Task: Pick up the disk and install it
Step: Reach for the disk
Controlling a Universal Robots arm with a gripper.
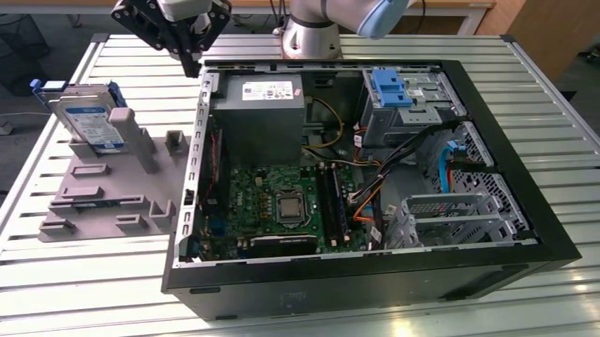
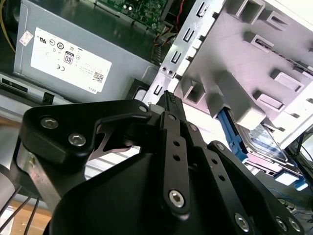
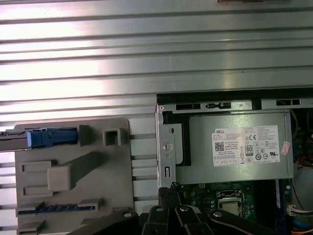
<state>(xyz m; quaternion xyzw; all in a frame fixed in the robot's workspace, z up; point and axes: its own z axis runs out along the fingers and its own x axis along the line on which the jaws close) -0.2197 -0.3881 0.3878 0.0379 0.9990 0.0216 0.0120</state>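
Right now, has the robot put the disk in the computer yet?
Nothing's done. The silver metal disk with blue side rails stands in the grey plastic holder, outside the open black computer case. The black gripper hangs empty by the case's corner. Pickup and installing are both left.

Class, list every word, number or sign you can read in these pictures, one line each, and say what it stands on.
White sticker on the power supply: rows of print, a square code, round marks; "DELL", "80" and "CE" can be read, the rest is too small to quote.
Label on the disk: white and blue; print too small to read.
Small tag at the power supply's corner: unreadable.
No other text can be quoted with confidence.
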